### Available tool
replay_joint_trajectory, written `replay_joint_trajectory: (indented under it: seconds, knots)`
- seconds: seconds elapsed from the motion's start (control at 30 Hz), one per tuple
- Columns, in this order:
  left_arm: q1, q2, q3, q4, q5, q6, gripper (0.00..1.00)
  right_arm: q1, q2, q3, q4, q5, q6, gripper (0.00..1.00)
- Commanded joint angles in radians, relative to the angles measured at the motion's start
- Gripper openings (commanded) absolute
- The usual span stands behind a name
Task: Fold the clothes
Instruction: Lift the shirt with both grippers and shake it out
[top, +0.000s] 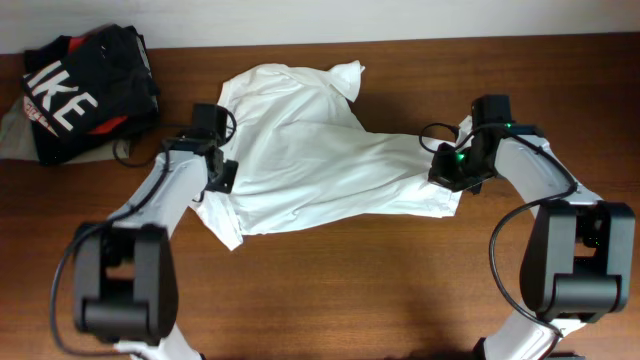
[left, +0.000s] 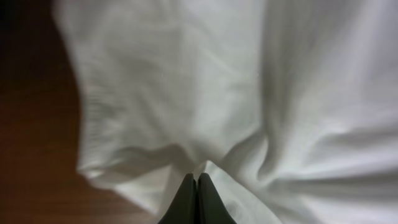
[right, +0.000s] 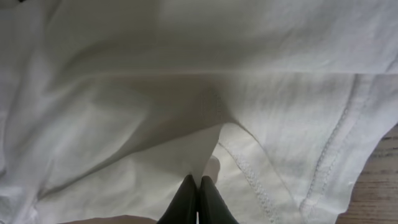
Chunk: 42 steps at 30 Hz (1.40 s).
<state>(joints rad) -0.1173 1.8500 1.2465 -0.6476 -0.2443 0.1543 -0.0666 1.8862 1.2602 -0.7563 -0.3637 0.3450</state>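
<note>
A white T-shirt (top: 310, 150) lies crumpled and stretched across the middle of the wooden table. My left gripper (top: 218, 172) is at its left edge, shut on a fold of the white cloth (left: 205, 168). My right gripper (top: 450, 168) is at its right edge, shut on a pinch of the fabric near a stitched hem (right: 214, 158). The shirt fills both wrist views, with a stitched seam (right: 339, 137) at the right of the right wrist view.
A black garment with white and red lettering (top: 85, 90) is heaped at the far left corner, on top of a pale cloth (top: 12, 135). Bare wood table (top: 350, 290) runs along the front.
</note>
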Motion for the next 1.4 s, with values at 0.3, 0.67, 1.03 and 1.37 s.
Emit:
replay_joint_trajectory:
  seconds: [0.3,0.67,1.03,1.37]
  knots:
    - [0.009,-0.568,0.03,-0.173,-0.048,-0.223,0.01,0.0,-0.512,0.002,-0.17,0.047,0.012,0.04]
    - [0.009,-1.111,0.203,-0.213,-0.052,-0.334,0.01,0.0,-0.962,0.406,-0.407,0.132,0.045,0.04]
    - [0.009,-1.017,0.432,-0.319,-0.048,-0.333,0.01,0.0,-0.751,0.793,-0.568,0.253,0.029,0.04]
    - [0.009,-0.271,0.605,0.13,-0.05,-0.205,0.01,-0.016,-0.377,0.821,-0.076,0.147,-0.015,0.04]
